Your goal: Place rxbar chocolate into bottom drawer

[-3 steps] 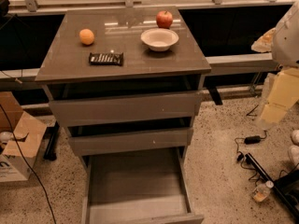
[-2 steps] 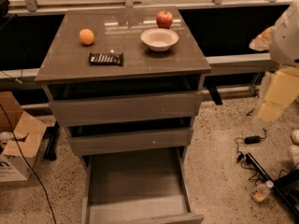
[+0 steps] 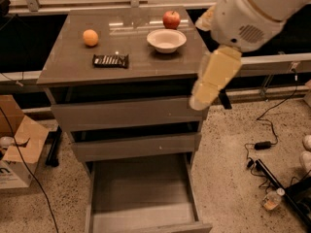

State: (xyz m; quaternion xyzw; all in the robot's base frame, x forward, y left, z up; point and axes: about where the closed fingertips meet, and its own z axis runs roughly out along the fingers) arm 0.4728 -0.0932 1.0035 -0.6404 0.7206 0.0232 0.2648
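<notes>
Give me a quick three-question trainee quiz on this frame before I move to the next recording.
1. True or false: the bottom drawer stands open.
2. Where does the rxbar chocolate lie?
3. The gripper hangs: A inside the bottom drawer; B by the right front corner of the cabinet top, apart from the bar; C touching the rxbar chocolate.

Key: 1 true. 2 on the cabinet top, near its front edge, just in front of the orange. 3 B.

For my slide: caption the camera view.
Gripper at right edge of cabinet; rxbar on top; bottom drawer open.
</notes>
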